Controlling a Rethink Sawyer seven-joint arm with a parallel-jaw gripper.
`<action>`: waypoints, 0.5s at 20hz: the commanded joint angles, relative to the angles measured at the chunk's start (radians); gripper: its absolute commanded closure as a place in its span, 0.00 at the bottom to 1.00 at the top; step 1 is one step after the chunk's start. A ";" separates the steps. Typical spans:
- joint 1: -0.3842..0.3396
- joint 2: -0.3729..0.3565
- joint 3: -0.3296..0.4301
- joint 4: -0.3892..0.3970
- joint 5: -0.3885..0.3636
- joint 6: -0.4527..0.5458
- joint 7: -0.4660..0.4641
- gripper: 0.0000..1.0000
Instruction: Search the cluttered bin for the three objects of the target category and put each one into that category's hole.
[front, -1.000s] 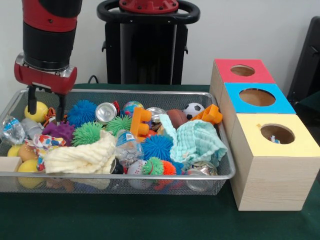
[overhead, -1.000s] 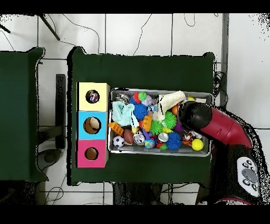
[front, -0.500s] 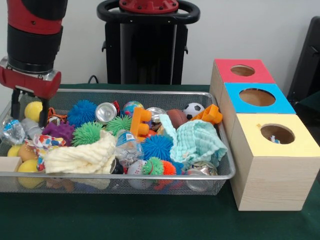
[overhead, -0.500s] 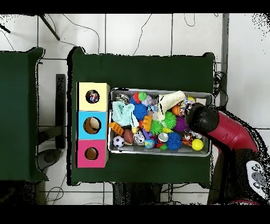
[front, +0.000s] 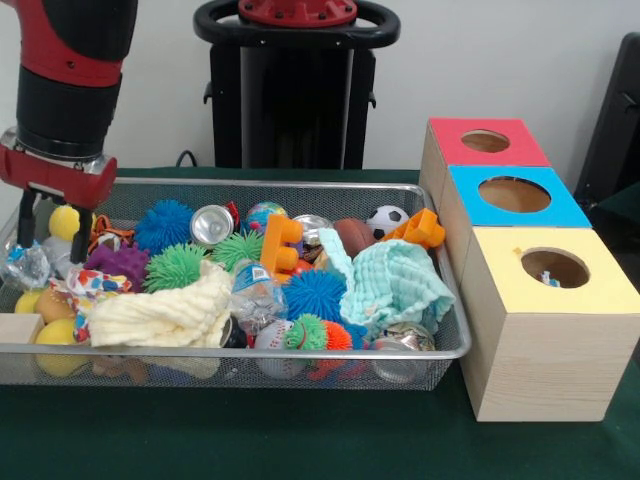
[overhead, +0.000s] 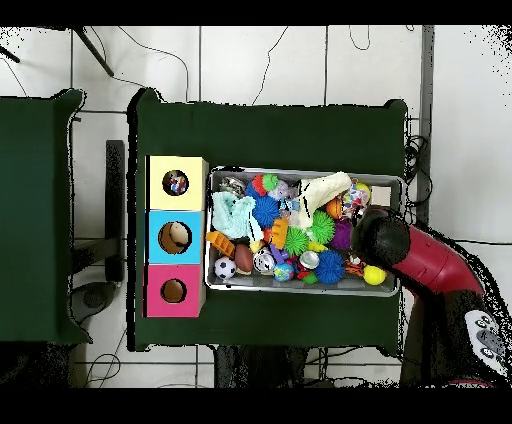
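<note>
My gripper (front: 55, 222) hangs over the left end of the wire bin (front: 300, 352), open. Its dark fingers (front: 25, 215) hang in front of a small yellow ball (front: 65, 222) near the bin's back wall, and I cannot tell whether they touch it. In the overhead view the arm (overhead: 382, 236) covers the gripper, while the yellow ball (overhead: 374, 273) shows beside it. At the right stand the red box (front: 487, 142), the blue box (front: 515, 194) and the yellow box (front: 555, 267), each with a round hole on top.
The bin is packed: purple spiky toy (front: 118, 262), blue spiky ball (front: 163, 225), can (front: 211, 225), orange brick (front: 280, 245), football (front: 352, 235), soccer ball (front: 387, 220), cream cloth (front: 160, 312), teal cloth (front: 395, 285). A crumpled wrapper (front: 25, 262) lies below the gripper.
The gripper has moved left along the back of the bin and dropped a little. The yellow ball now sits behind its fingers. The bin's contents look unmoved.
</note>
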 joint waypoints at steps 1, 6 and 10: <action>0.022 0.050 0.092 0.102 -0.011 0.024 0.150 0.00; -0.016 0.046 0.125 0.090 -0.003 0.079 0.110 0.00; -0.040 0.056 0.142 0.081 -0.007 0.081 0.089 0.00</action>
